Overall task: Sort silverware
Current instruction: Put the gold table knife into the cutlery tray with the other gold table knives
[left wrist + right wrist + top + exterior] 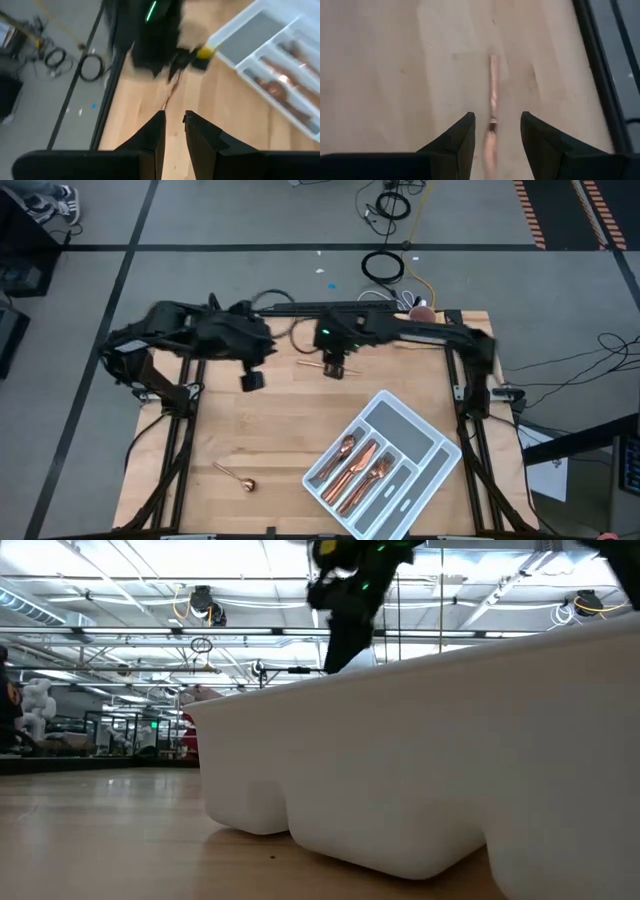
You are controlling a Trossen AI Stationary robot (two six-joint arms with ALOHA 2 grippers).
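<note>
A copper utensil (311, 362) lies flat on the wooden table near its far edge. In the right wrist view its handle (492, 82) runs away from the gripper. My right gripper (336, 367) is open above it, one finger on either side of its near end (491, 131), touching nothing. My left gripper (251, 379) hovers to the left of it, empty, with a narrow gap between its fingers (173, 125). A copper spoon (236, 477) lies near the front left. Several copper pieces (358, 463) lie in the grey-white divided tray (425, 430).
The tray stands askew at the front right, and its white wall (420, 760) fills the low view. Bare wood (260, 430) lies between the grippers, the tray and the spoon. Cables (382, 265) lie on the floor beyond the far edge.
</note>
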